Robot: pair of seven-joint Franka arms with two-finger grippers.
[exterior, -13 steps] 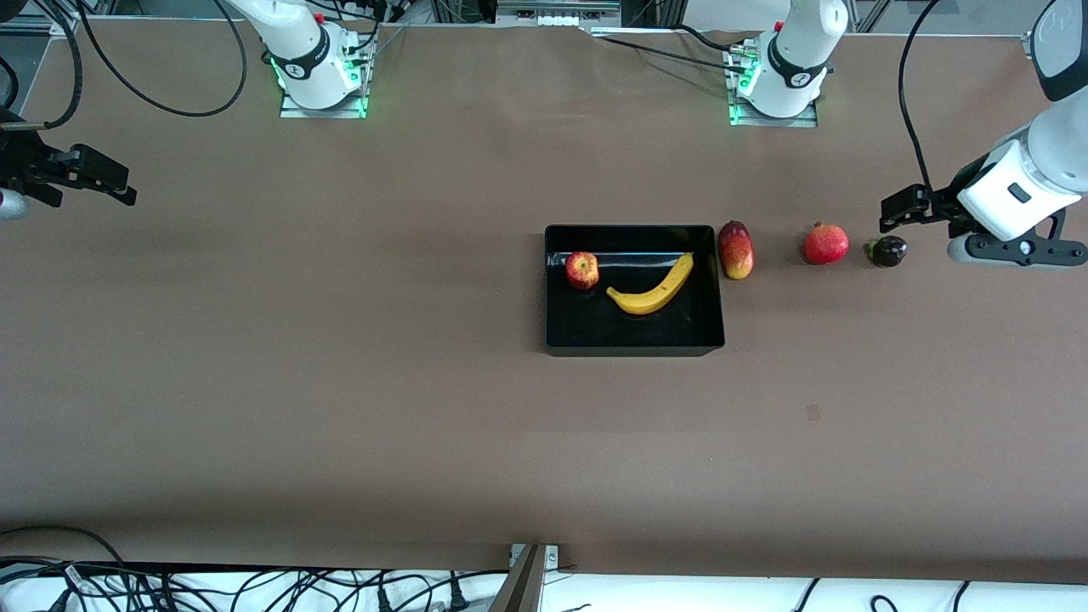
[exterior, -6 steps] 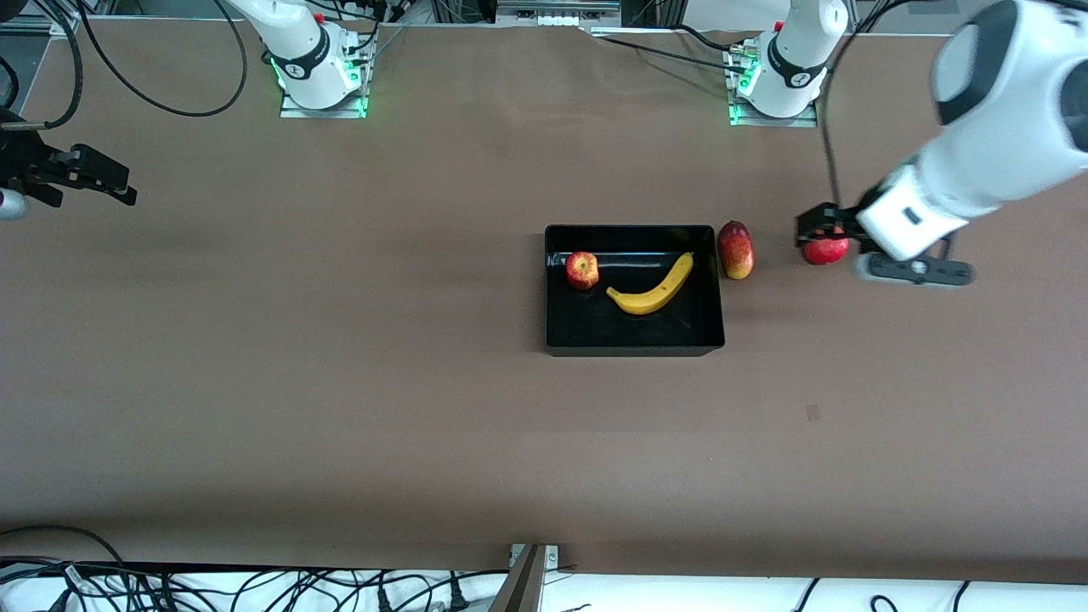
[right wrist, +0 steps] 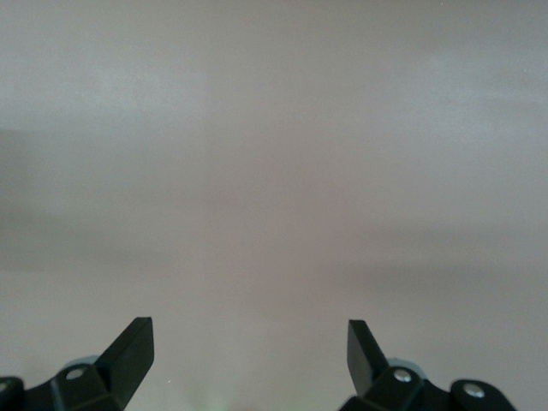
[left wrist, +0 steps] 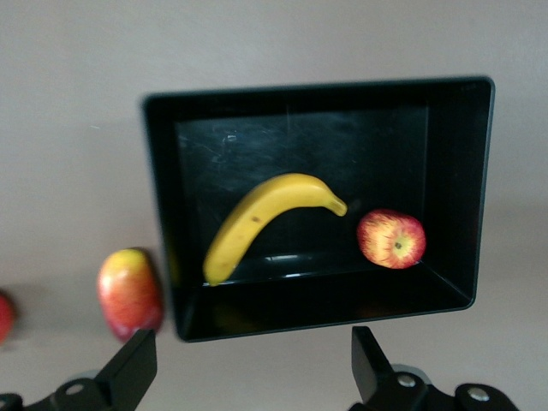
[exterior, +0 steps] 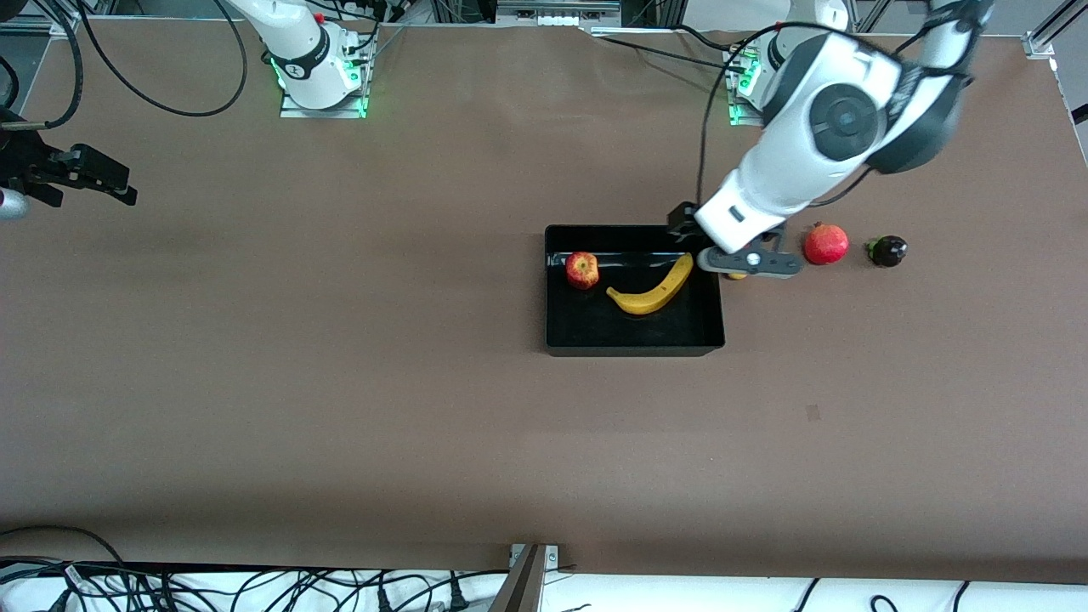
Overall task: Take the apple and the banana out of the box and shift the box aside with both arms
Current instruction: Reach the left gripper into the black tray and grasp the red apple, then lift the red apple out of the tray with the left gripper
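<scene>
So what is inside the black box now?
Inside the black box lie a red apple and a yellow banana, apart from each other. The left pincer covers one corner of the box in the front view.

mango-like fruit: almost wholly covered by the left arm in the front view | left pincer: mostly hidden under its own wrist | right pincer: arm cut off at the frame edge | small dark fruit: kind not discernible
</scene>
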